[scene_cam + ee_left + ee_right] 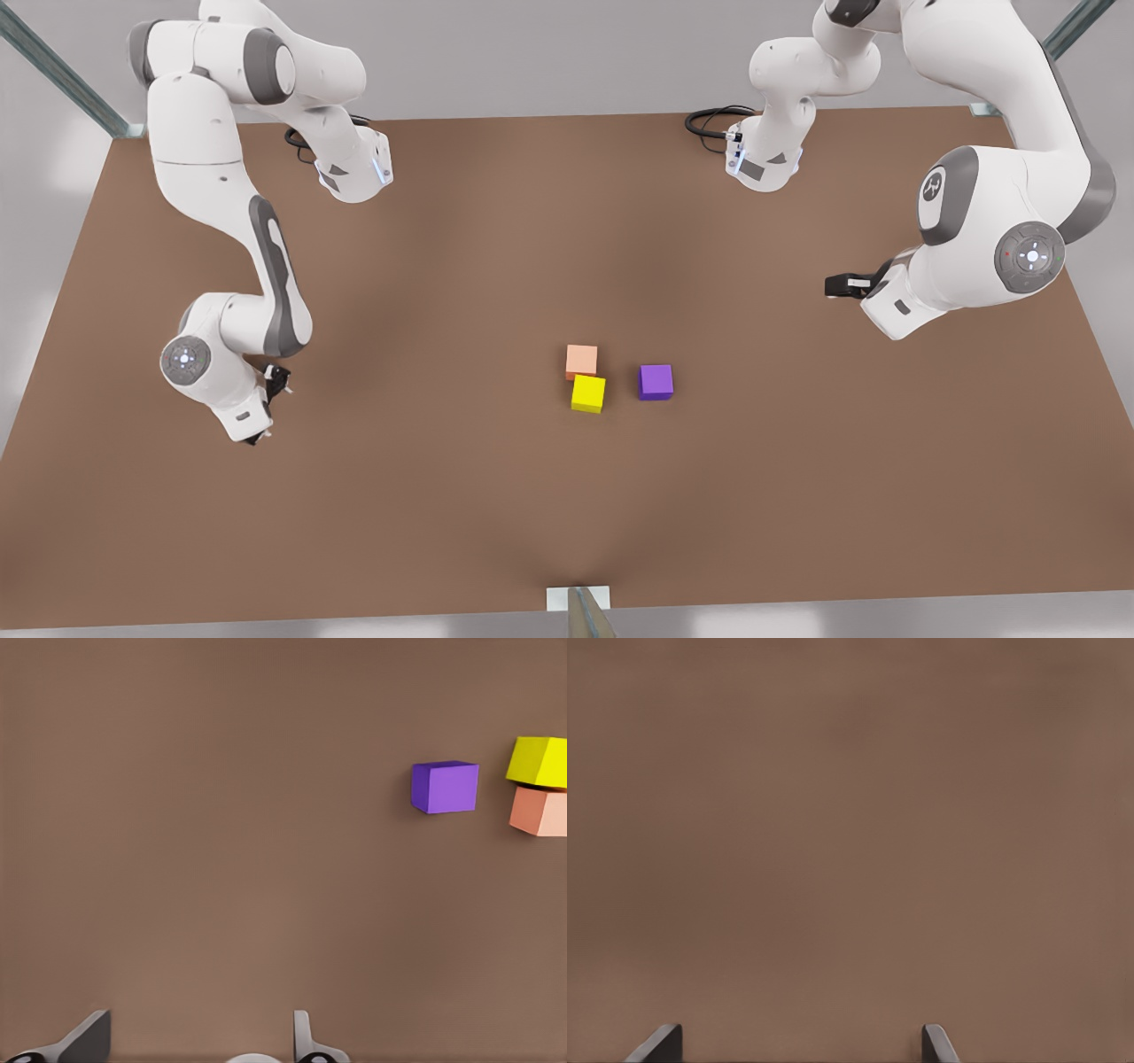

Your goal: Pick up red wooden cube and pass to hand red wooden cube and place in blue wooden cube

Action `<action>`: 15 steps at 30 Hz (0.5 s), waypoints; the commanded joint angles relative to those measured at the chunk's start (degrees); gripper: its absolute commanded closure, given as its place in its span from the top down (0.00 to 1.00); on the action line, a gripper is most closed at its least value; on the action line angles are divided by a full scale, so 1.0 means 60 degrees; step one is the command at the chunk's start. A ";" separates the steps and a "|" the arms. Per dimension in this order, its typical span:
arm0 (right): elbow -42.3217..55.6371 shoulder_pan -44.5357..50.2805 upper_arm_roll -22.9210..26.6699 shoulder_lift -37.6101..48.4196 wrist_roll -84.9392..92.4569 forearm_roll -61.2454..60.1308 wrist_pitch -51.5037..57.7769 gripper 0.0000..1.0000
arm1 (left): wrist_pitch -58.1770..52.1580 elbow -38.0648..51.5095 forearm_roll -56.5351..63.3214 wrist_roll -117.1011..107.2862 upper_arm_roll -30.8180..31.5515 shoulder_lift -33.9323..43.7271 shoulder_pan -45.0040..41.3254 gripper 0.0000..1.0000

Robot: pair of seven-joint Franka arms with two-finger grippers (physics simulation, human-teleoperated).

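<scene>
Waiting: left pincer (840, 285) at the front view's right, right pincer (276, 383) at its left, both spread wide, empty.
Red wooden cube: whereabouts cannot tell; salmon cube (581, 360), yellow cube (588, 392) and purple cube (656, 382) sit on the bench (443, 496).
Handling: probably light, rigid, matte; pinch opposite flat faces.

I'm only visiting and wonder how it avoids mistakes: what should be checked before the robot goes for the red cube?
1. Red cube located: cannot tell. The cubes in sight are salmon, yellow and purple.
2. Blue cube located: cannot tell.
3. Left gripper open and empty: ok. It hangs at the front view's right.
4. Right gripper open and empty: ok. It waits at the front view's left, over bare table.
5. Room around the cubes: not ok for salmon and yellow, which sit close together; ok for purple, which stands apart.
</scene>
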State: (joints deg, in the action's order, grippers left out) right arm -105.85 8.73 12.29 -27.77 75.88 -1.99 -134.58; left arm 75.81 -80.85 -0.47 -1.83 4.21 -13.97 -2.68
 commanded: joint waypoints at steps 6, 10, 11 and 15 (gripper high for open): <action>0.3814 0.0229 0.0003 0.0452 -1.3145 -0.0372 0.7105 1.00 | 0.0006 0.0013 0.0019 -0.0046 0.0002 -0.0044 0.0008 1.00; 0.4427 0.0229 0.0106 0.2080 -1.2499 -0.0197 0.8702 1.00 | -0.0008 0.0013 0.0019 -0.0061 0.0002 -0.0044 0.0008 1.00; 0.5130 0.0215 0.0018 0.1992 -1.2601 0.0067 0.9552 1.00 | -0.0008 0.0013 0.0005 -0.0046 0.0002 -0.0044 0.0008 1.00; 0.4444 -0.1616 -0.1784 0.3002 -1.3583 0.0551 1.0022 1.00 | 0.0006 0.0013 0.0019 -0.0046 0.0002 -0.0044 0.0008 1.00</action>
State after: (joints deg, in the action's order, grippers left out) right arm -78.11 1.11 3.62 -11.25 33.59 -0.57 -85.31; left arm 75.83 -80.79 -0.39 -2.01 4.21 -14.31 -2.63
